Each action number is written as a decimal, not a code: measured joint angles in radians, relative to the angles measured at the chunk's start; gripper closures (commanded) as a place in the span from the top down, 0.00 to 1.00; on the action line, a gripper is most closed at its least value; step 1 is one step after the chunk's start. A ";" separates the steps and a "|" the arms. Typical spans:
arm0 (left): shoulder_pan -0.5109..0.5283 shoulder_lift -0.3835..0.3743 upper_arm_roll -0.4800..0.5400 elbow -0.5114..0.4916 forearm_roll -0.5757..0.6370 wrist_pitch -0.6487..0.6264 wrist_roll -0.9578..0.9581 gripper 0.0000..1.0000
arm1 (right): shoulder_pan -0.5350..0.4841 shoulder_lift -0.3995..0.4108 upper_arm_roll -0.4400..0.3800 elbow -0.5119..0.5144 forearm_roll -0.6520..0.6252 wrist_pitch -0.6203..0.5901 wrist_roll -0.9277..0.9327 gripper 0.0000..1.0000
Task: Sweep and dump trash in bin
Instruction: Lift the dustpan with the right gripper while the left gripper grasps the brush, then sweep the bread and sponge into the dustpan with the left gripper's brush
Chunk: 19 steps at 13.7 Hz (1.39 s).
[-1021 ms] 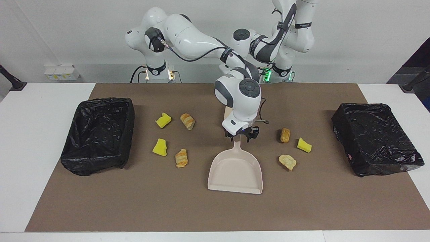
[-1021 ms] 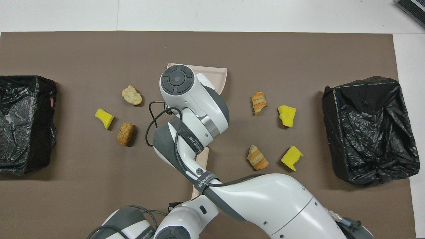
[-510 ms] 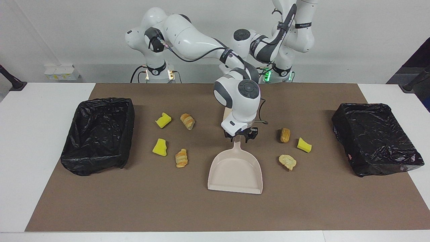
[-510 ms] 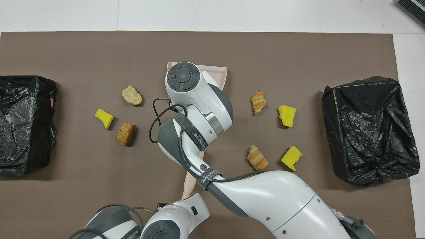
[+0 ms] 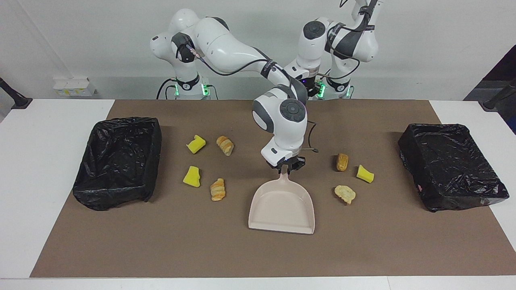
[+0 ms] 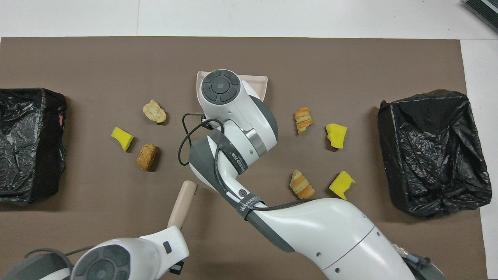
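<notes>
Going across the facing view for you: the black-bagged bin [image 5: 117, 161] at the left edge, toward the right arm's end, has nothing in it that I can see, just crumpled liner.

The trash is all out on the brown mat [image 5: 161, 249], none of it in a container. Left of center you've got four bits in a loose square: a yellow sponge chunk [image 5: 196, 143] and a croissant piece [image 5: 225, 145] in the upper row, another sponge chunk [image 5: 192, 176] and another croissant piece [image 5: 218, 189] lower down.

Dead center is the beige dustpan [image 5: 282, 205], flat on the mat with its mouth toward the bottom of the frame, and nothing in it. Your right gripper [image 5: 285, 166] is pinched shut on the tip of its handle. That arm comes from the upper left, stretches out over the mat, and its wrist points pretty much straight down.

Right of center there are three more bits: a brown bread piece [image 5: 342, 161], a sponge wedge [image 5: 365, 174] just beside it, and a pale bread piece [image 5: 345, 193] lower, nearest the dustpan.

The second bin [image 5: 451, 165] at the right edge looks empty too.

Your left arm is folded up high at the upper right. In the overhead view, bottom left, the left gripper [image 6: 171, 233] is closed around a tan brush handle [image 6: 183, 198] that pokes out toward the frame's center.
</notes>
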<state>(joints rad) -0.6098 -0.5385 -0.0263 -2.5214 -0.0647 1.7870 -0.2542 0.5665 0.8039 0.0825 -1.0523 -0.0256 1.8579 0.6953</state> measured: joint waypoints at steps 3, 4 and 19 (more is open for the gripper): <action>0.174 -0.027 0.002 0.028 0.008 -0.063 0.116 0.00 | -0.014 -0.041 0.000 -0.020 0.000 -0.005 -0.207 0.00; 0.236 -0.025 0.003 0.044 0.014 -0.063 0.141 0.00 | -0.018 -0.059 0.000 -0.036 0.000 -0.007 -0.278 0.00; 0.738 0.280 0.002 0.249 0.046 0.158 0.172 0.00 | -0.088 -0.117 0.000 -0.164 -0.078 -0.007 -1.445 0.00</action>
<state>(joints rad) 0.1283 -0.2581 -0.0243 -2.2723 -0.0190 1.9455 -0.0824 0.4788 0.6869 0.0821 -1.2161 -0.1034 1.8507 -0.7497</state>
